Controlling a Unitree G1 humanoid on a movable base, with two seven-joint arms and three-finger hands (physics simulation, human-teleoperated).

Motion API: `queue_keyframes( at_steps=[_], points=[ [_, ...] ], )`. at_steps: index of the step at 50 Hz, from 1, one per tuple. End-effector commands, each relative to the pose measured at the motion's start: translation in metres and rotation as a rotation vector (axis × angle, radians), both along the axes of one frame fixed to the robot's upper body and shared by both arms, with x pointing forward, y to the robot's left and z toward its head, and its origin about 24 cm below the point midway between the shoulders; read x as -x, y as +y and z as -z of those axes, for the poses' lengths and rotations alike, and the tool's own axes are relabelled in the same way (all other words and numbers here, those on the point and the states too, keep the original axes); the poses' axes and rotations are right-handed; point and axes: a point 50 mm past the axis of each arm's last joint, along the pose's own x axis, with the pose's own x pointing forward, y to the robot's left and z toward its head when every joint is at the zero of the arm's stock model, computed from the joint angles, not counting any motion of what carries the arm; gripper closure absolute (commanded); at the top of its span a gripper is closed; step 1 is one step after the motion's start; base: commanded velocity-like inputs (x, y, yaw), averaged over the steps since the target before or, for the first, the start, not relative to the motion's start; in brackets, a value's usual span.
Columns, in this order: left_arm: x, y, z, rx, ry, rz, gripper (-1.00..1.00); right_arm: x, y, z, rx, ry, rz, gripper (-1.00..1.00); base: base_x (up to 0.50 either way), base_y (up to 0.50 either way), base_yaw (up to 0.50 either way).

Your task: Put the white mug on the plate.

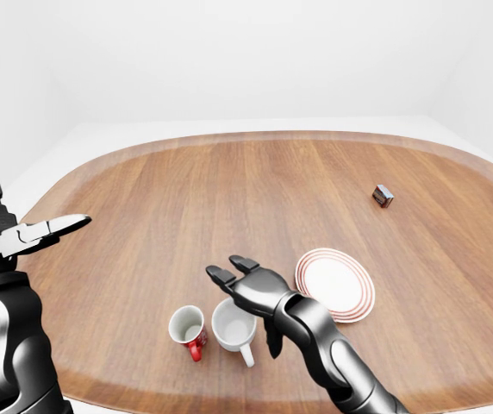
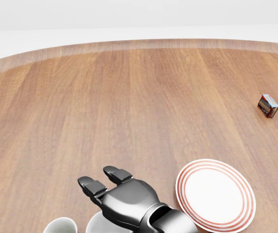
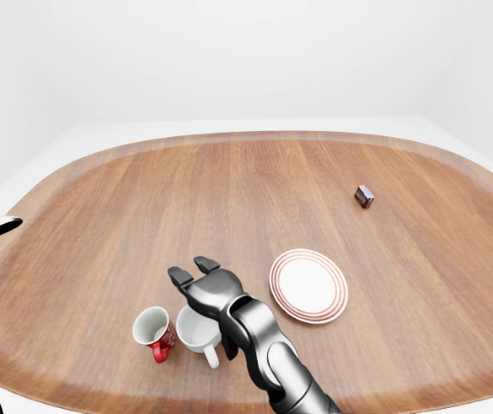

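The white mug (image 1: 234, 328) stands upright near the bottom edge of the table, handle toward the bottom right. My right hand (image 1: 246, 297) hovers over its far rim, open: two fingers (image 1: 229, 269) stretch past the mug, while the thumb (image 1: 273, 338) hangs beside its right wall. Nothing is gripped. Just right of the hand lies the white plate (image 1: 334, 285) with red rings, nothing on it. My left hand (image 1: 50, 230) is held up open at the left of the left-eye view, far from the mug.
A second white mug with a red handle (image 1: 186, 328) stands right beside the white mug on its left. A small dark box (image 1: 383, 196) lies far off at the right of the oval wooden table (image 1: 229, 198). The table's edge runs just below the mugs.
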Motion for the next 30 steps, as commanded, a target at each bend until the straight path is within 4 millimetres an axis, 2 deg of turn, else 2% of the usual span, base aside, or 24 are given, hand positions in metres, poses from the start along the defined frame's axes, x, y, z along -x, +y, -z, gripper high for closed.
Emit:
queue_keyframes(
  at_steps=[1, 12, 19, 30],
  points=[
    [0.000, 0.000, 0.000, -0.001, 0.001, 0.001, -1.00, -0.003, -0.010, 0.018, 0.015, 0.066, 0.137, -1.00, 0.00, 0.00, 0.00],
    [0.000, 0.000, 0.000, 0.001, -0.001, 0.000, -1.00, 0.004, -0.006, 0.027, 0.042, 0.092, 0.130, -1.00, 0.00, 0.00, 0.00],
    [0.000, -0.001, 0.000, 0.000, 0.001, 0.002, -1.00, 0.007, -0.005, 0.026, 0.047, 0.082, 0.108, -1.00, 0.00, 0.00, 0.00],
    [-0.001, 0.001, 0.001, 0.004, 0.006, 0.001, -1.00, -0.002, -0.008, 0.031, 0.046, 0.110, 0.179, -1.00, 0.00, 0.00, 0.00]
  ],
)
